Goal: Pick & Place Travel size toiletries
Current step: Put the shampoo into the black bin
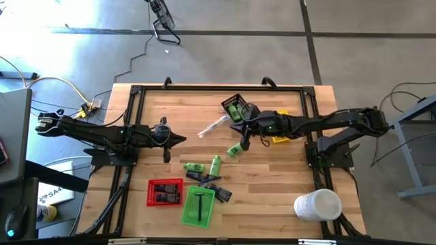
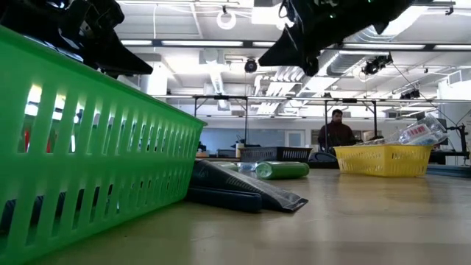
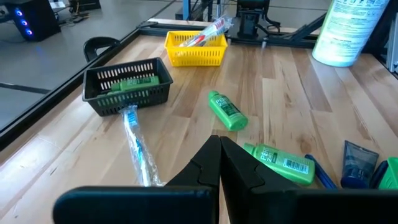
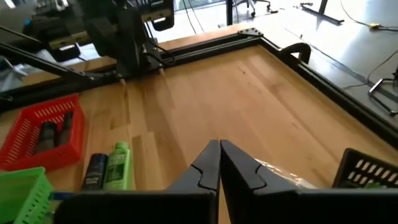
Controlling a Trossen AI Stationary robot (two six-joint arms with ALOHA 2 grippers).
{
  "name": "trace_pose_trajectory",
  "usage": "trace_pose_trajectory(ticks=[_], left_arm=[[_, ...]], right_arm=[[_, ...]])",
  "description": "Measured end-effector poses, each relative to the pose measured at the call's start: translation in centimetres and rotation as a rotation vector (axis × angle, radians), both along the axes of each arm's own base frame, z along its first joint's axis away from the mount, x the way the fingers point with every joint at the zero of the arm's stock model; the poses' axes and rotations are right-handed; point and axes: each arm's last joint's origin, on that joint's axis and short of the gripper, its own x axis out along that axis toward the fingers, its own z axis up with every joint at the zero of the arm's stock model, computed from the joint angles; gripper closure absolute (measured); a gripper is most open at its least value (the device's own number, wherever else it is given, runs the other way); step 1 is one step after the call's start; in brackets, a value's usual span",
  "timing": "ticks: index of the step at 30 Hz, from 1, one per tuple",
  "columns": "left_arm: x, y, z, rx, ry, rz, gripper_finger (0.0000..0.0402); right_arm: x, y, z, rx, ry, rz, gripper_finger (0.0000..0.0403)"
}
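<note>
High view: right gripper (image 1: 242, 145) is seen clenched empty beside a bright green plastic bottle (image 1: 234, 150); fingers should be reopened and centred over it before the grasp is made.

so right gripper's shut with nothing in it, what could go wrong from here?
1. The right gripper hangs shut and empty beside a green bottle; a descent could knock it away.
2. The clear-wrapped stick lies close to the black tray; a sweep there might drag either.
3. The left gripper waits mid-table, shut; the arms could crowd each other over the bottles.
</note>
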Motion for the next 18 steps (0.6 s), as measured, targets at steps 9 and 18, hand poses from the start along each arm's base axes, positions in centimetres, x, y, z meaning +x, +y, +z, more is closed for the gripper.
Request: trace_pose_trajectory(ticks=[9,18], left_arm=[[0.0,0.1,0.1,0.018,-0.009,0.027,0.0402],[0.0,0.2,0.2,0.116,0.008,0.049,0.0402]], right_arm=[[-0.7,0.2,-1.4,-0.011,0.023,0.012,0.0400],[-3.5,-1.4,1.1,-0.094,0.029,0.000,0.0401]])
